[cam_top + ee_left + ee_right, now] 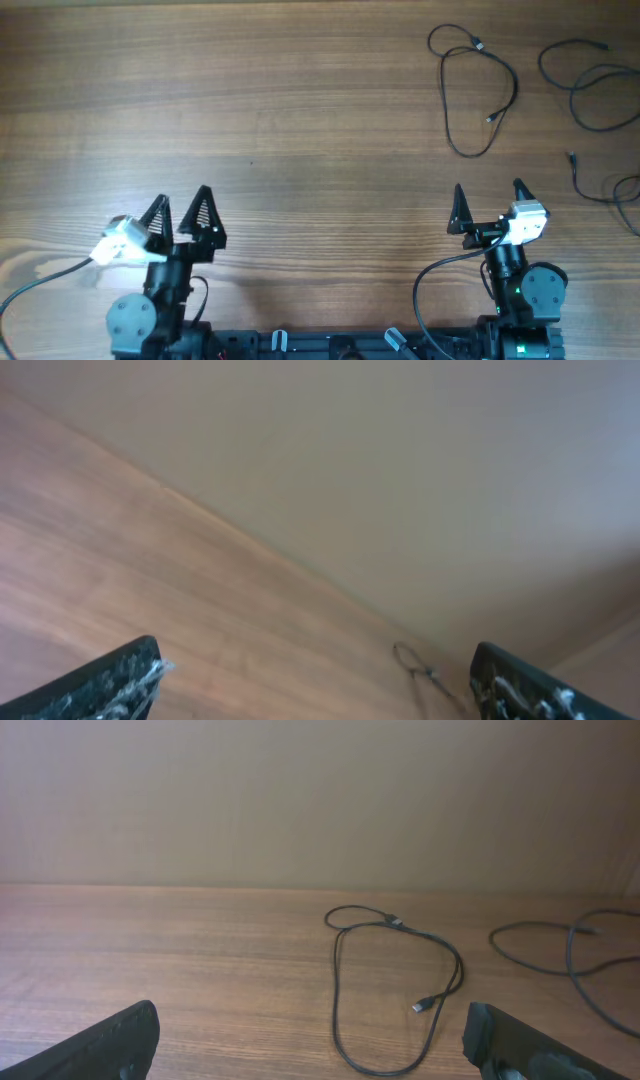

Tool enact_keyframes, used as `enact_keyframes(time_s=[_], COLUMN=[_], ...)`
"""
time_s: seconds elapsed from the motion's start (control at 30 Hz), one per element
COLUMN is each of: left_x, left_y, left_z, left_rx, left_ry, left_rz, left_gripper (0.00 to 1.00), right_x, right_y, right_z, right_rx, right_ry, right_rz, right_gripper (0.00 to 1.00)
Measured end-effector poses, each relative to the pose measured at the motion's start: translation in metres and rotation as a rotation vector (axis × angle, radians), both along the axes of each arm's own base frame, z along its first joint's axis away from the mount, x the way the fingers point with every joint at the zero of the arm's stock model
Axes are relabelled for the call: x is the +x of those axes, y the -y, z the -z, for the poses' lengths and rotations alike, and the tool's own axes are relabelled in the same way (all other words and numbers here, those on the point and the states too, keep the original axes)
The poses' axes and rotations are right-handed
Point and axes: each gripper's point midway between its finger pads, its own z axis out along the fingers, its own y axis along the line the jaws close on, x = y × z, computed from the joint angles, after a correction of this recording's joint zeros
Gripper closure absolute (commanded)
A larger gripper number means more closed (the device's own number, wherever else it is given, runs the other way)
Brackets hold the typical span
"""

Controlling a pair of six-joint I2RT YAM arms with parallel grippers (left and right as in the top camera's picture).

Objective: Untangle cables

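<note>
**Cables lying apart, right claw parked, left still moving, both spread**

Judging by the layout, sitting at either the very start or the very end of the untangling — cables (pixel 480 95) already appearing as separate loops on the table (pixel 300 100), none visibly crossing another, though the far-right ones are cut off by the frame edge, so not certain there. Holding nothing: left gripper (pixel 181 210) fully released, fingers wide, hovering near the base; right gripper (pixel 489 205) likewise spread and empty.

Lying well ahead of the right gripper and slightly to its right, seen from the right wrist — one closed loop (pixel 395 990) with both small plugs showing. Trailing off ahead and to the right of that claw, a second cable (pixel 570 955); a third (pixel 600 190) resting just beyond its right side in the overhead view. Sitting far off to the right of the left gripper, barely a sliver in its wrist view.

If anything remains, calling for a reach forward by the right arm, lowering over a single strand, pinching only that thin cord — not its neighbour.
</note>
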Motion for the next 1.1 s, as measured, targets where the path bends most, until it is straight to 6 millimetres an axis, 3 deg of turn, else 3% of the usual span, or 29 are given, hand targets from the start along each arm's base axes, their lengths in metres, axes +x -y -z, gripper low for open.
enact_keyframes(time_s=[0.33,0.53,0.8,1.1], left_x=[0.024,0.026,0.025,0.025], left_y=[-0.008,0.002,0.011,0.012], left_z=[0.060,0.086,0.085,0.085], left_rx=[0.181,0.361,0.555,0.559], left_ry=[-0.014,-0.050,-0.014,-0.011], left_rz=[-0.040,0.031,0.084,0.090], left_gripper=[0.00,0.00,0.00,0.00], right_x=[0.000,0.000,0.000,0.000], right_y=[0.000,0.000,0.000,0.000], right_z=[0.000,0.000,0.000,0.000], right_rx=[0.000,0.000,0.000,0.000], right_ry=[0.000,0.000,0.000,0.000], right_rz=[0.000,0.000,0.000,0.000], right_gripper=[0.00,0.00,0.00,0.00])
